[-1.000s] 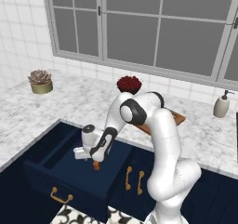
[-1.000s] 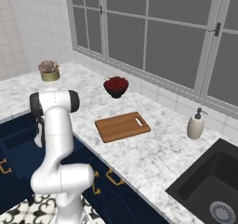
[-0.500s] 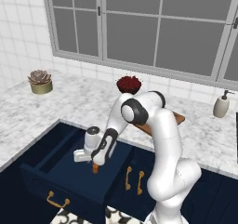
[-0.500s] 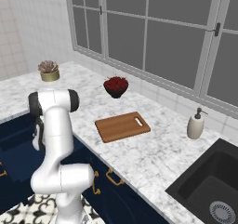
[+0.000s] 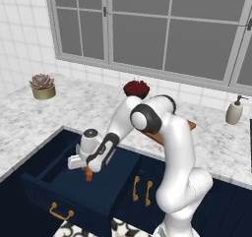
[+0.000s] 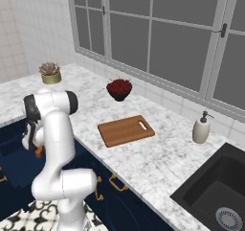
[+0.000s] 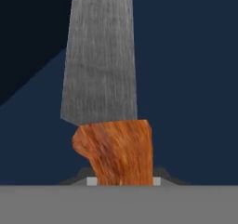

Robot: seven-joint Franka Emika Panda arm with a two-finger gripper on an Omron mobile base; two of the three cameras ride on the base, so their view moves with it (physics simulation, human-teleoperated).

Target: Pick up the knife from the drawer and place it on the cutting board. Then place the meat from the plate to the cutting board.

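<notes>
While down inside the deep navy blue drawer [image 5: 74, 187], two-finger gripper [image 5: 89, 171] clamped on small wooden-handled grey-bladed knife [image 7: 104, 102] (blade pointing straight ahead); rectangular brown wooden cutting board [image 6: 125, 130] well apart, up on counter.

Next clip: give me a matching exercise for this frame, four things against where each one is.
Things:
1. knife
2. cutting board
3. bowl of berries
4. soap dispenser

Places:
A. beside the sink
B. near the window, behind the board
C. in the hand, down in the open drawer
D. flat on the counter, nothing on it

Pairs: 1-C, 2-D, 3-B, 4-A
</notes>
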